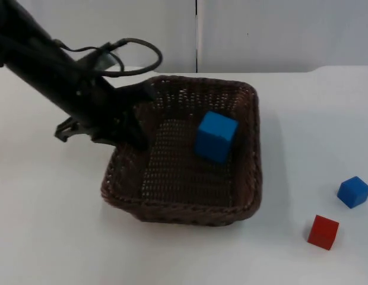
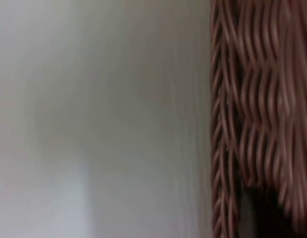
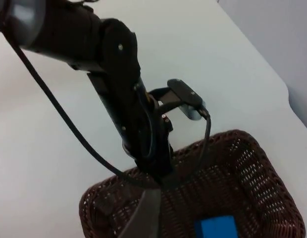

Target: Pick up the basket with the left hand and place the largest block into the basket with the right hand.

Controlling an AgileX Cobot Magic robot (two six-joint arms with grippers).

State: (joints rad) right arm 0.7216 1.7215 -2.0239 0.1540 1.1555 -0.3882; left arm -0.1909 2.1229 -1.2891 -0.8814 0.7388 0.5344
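The brown wicker basket is seen at the middle of the white tabletop, gripped at its left rim by the left gripper, whose fingers are closed on the wicker wall. The large blue block is held inside the basket, toward its right. A small blue block and a red block lie on the tabletop near the right edge, well apart from the basket. The state of the right gripper's fingers cannot be told.

L gripper fingertips hidden behind basket rim; L wrist blurred.
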